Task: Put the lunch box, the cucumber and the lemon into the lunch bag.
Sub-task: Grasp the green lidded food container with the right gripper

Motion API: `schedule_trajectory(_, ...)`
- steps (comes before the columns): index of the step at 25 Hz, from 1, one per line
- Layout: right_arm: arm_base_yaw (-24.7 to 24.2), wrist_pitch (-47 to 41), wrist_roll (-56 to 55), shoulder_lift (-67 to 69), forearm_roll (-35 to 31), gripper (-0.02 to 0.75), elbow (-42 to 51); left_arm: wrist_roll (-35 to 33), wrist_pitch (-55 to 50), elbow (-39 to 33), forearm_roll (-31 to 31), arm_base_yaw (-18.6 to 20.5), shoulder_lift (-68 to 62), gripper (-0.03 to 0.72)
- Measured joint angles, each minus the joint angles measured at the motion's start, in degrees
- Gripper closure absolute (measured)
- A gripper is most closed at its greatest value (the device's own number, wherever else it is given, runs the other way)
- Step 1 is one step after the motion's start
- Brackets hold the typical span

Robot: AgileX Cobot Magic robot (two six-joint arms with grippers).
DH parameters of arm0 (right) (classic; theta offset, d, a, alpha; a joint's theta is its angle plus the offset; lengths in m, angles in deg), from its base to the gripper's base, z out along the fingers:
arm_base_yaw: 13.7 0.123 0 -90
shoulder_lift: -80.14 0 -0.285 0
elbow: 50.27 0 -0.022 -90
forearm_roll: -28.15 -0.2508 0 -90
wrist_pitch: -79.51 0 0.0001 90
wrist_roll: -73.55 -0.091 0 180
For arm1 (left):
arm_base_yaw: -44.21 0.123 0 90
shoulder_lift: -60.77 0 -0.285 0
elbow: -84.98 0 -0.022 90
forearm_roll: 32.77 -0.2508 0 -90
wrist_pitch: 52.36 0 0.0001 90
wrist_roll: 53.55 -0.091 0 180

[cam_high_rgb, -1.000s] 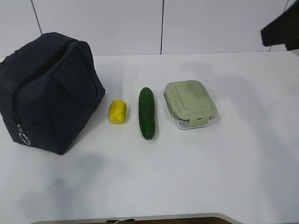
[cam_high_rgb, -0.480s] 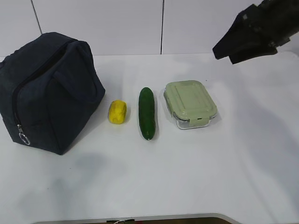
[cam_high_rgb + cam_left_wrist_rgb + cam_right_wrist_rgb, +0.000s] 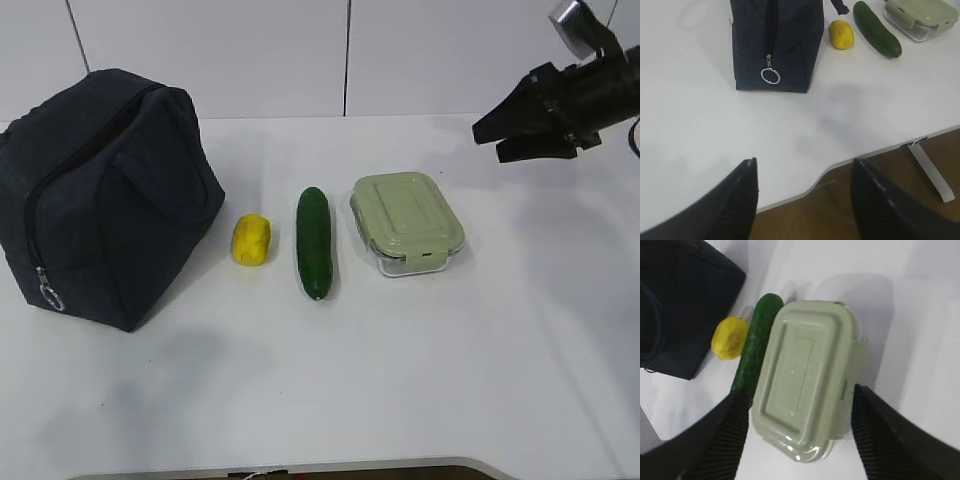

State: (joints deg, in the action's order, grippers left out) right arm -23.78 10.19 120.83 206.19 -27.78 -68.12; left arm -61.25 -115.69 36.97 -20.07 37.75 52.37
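Note:
The lunch box (image 3: 407, 222) with its pale green lid sits right of centre on the white table. The cucumber (image 3: 314, 241) lies to its left, then the lemon (image 3: 251, 239). The navy lunch bag (image 3: 100, 195) stands at the left, zipper shut, metal ring (image 3: 770, 76) hanging. My right gripper (image 3: 497, 133) hovers open above and right of the lunch box; in the right wrist view its fingers (image 3: 715, 440) straddle the box (image 3: 802, 377) from above. My left gripper (image 3: 802, 200) is open and empty over the table's front edge, out of the exterior view.
The table's front edge (image 3: 850, 161) curves below the left gripper, with wooden floor and a metal table leg (image 3: 930, 170) beyond. A white panelled wall (image 3: 350, 55) runs behind the table. Bare tabletop lies in front of the objects.
My right arm has come in from the upper right corner and lowered toward the lunch box. The objects and bag have not moved.

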Motion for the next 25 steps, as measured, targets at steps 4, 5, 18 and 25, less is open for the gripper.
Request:
schedule_trajectory(4, -0.10, 0.10, 0.45, 4.97, -0.14, 0.224, -3.12, 0.00, 0.00, 0.00, 0.00, 0.00, 0.00, 0.265)
schedule_trajectory(5, -0.10, 0.10, 0.44, 6.09, -0.16, 0.224, -3.85, 0.00, 0.00, 0.00, 0.00, 0.00, 0.00, 0.264)
schedule_trajectory(18, 0.83, 0.33, -0.01, 12.31, -0.76, 0.161, -5.40, 0.00, 0.00, 0.00, 0.00, 0.00, 0.00, 0.265)
schedule_trajectory(25, 2.47, 0.33, -0.01, 12.44, -2.51, 0.124, -5.40, 0.00, 0.00, 0.00, 0.00, 0.00, 0.00, 0.265)
